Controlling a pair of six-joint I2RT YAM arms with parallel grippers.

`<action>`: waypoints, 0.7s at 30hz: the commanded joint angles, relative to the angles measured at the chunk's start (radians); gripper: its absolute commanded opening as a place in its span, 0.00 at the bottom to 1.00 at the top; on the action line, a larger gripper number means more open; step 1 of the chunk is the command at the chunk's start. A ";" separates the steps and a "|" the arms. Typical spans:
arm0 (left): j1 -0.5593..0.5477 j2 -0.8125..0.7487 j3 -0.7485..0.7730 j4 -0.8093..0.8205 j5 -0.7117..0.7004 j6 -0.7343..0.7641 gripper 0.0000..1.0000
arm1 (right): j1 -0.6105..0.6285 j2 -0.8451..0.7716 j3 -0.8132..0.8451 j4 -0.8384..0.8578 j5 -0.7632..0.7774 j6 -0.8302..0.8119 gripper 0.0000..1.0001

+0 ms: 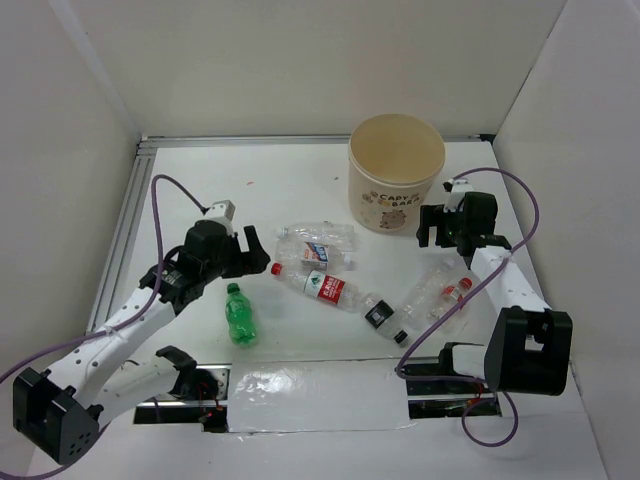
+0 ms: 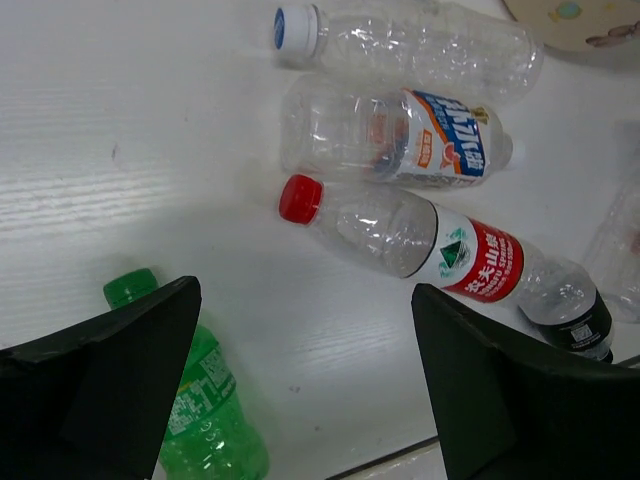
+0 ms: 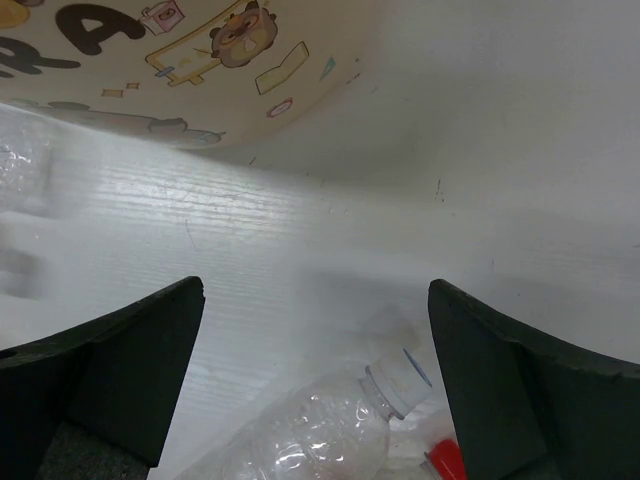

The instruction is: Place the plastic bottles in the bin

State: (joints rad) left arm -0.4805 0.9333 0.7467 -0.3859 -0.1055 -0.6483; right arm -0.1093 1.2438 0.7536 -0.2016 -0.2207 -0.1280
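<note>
Table (image 1: 200,190): white; all items are seen on it from the top view.
Left claw (image 1: 256,256): seen spread wide, nothing pinched between the fingers (image 2: 140,350); placed at 9 o'clock of the bottle cluster.
Green bottle (image 1: 240,317): laid flat at 6 o'clock of the left claw, cap toward 12 o'clock; just beside the left finger in the wrist view (image 2: 205,405).
Blue-capped clear bottle (image 1: 322,235): laid flat, farthest of the cluster, at 8 o'clock of the bin.
Blue-orange labelled bottle (image 1: 322,253): laid flat just beside the blue-capped one, at its 6 o'clock; contact cannot be told.
Red-labelled bottle (image 1: 318,286): laid flat, red cap pointed toward the left claw, body run toward 4 o'clock.
Black-labelled bottle (image 1: 380,315): laid at the red-labelled bottle's base, at its 4 o'clock.
Bin (image 1: 390,205): upright at 12 o'clock of the table, mouth open; no bottle is seen inside.
Right claw (image 1: 432,236): seen spread, nothing pinched; placed at 4 o'clock of the bin, near its wall (image 3: 150,60).
Crumpled clear bottles (image 1: 435,292): laid flat at 6 o'clock of the right claw; one red cap noted; exact count cannot be told.
</note>
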 commanded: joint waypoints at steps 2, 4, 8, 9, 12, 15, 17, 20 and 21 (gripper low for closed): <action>-0.070 -0.011 0.028 -0.053 -0.037 -0.057 1.00 | -0.003 -0.023 0.033 0.025 -0.011 -0.035 1.00; -0.098 -0.011 0.037 -0.100 -0.066 -0.085 1.00 | -0.003 -0.009 0.033 0.014 -0.023 -0.058 1.00; -0.180 -0.011 0.066 -0.223 -0.183 -0.166 1.00 | -0.050 0.031 0.069 -0.076 -0.150 -0.126 1.00; -0.193 -0.011 0.075 -0.255 -0.235 -0.213 1.00 | -0.059 0.043 0.069 -0.076 -0.182 -0.160 1.00; -0.242 -0.011 0.111 -0.376 -0.310 -0.316 1.00 | -0.082 0.043 0.069 -0.075 -0.227 -0.170 0.88; -0.285 0.012 0.123 -0.488 -0.352 -0.408 1.00 | -0.082 0.034 0.059 -0.075 -0.236 -0.170 0.53; -0.314 0.021 0.109 -0.519 -0.364 -0.487 0.98 | -0.073 0.034 0.059 -0.075 -0.236 -0.179 0.49; -0.357 0.042 0.091 -0.536 -0.364 -0.569 0.97 | -0.064 0.023 0.050 -0.085 -0.249 -0.206 0.82; -0.366 0.042 0.091 -0.536 -0.364 -0.588 0.97 | -0.064 0.013 0.041 -0.085 -0.249 -0.206 0.87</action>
State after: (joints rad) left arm -0.8131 0.9642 0.8413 -0.8581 -0.4232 -1.1046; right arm -0.1825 1.2839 0.7753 -0.2710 -0.4351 -0.3019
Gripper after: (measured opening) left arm 0.970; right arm 0.819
